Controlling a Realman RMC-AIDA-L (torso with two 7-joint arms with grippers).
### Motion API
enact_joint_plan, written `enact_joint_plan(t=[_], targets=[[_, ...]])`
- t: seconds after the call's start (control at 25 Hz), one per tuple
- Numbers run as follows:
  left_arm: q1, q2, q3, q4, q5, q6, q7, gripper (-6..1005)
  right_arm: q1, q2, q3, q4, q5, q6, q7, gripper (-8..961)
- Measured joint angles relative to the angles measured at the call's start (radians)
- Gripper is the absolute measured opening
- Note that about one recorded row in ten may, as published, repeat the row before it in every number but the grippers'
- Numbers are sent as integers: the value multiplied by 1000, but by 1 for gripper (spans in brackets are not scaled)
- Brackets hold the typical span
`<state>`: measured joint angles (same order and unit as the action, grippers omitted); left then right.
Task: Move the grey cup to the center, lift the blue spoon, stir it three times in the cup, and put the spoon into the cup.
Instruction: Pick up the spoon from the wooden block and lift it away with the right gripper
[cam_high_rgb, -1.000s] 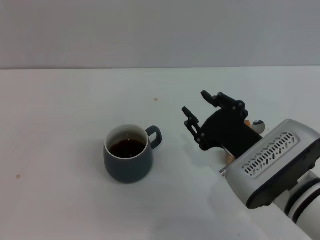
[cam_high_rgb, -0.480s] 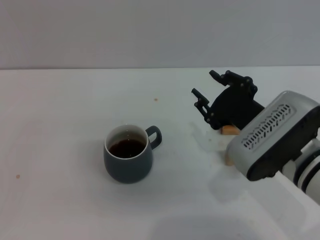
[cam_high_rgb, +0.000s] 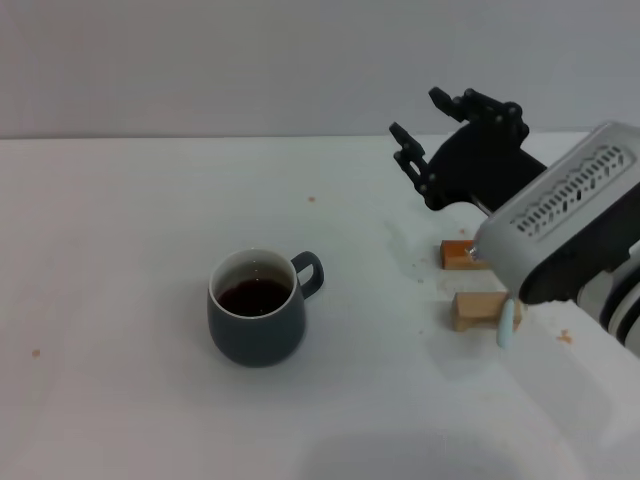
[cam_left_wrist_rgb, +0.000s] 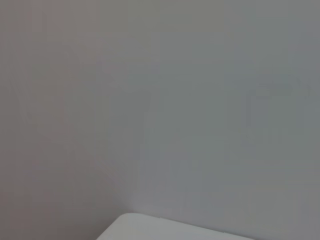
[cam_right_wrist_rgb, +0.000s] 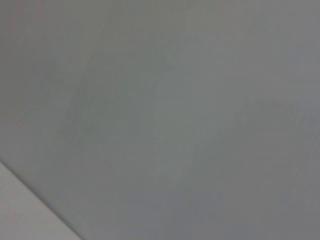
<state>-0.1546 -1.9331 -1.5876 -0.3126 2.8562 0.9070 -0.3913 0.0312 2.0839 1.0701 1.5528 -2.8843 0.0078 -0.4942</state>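
Observation:
The grey cup (cam_high_rgb: 257, 308) stands on the white table (cam_high_rgb: 120, 250) left of the middle, handle pointing to the right, with dark liquid inside. My right gripper (cam_high_rgb: 425, 125) is open and empty, raised above the table's far right, well clear of the cup. The blue spoon shows only as a pale-blue handle tip (cam_high_rgb: 507, 324) below the nearer wooden block; the rest is hidden behind my right arm. The left gripper is out of view; its wrist view shows a grey surface and a white edge at the bottom.
Two small wooden blocks lie at the right: one (cam_high_rgb: 460, 255) farther back, one (cam_high_rgb: 480, 310) nearer. My right arm's white housing (cam_high_rgb: 565, 215) covers the right side. Small brown specks dot the table.
My right gripper has risen and moved back and to the right, away from the cup, uncovering the two wooden blocks and the spoon's handle tip. The cup has not moved.

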Motion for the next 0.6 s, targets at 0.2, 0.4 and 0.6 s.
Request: enact_joint_plan(t=[0.2,0.4,0.6], targets=[[-6,-6,0,4,0,-5,56,-3,69,-6,37,-1,1,23,201,457],[-9,-15,0,7,0,-7,100,-3,192,-4,92,15,3,290,259,457],[-9,-15,0,8,0,-16,103,-3,307,-7,164,27,2,600,381,457]])
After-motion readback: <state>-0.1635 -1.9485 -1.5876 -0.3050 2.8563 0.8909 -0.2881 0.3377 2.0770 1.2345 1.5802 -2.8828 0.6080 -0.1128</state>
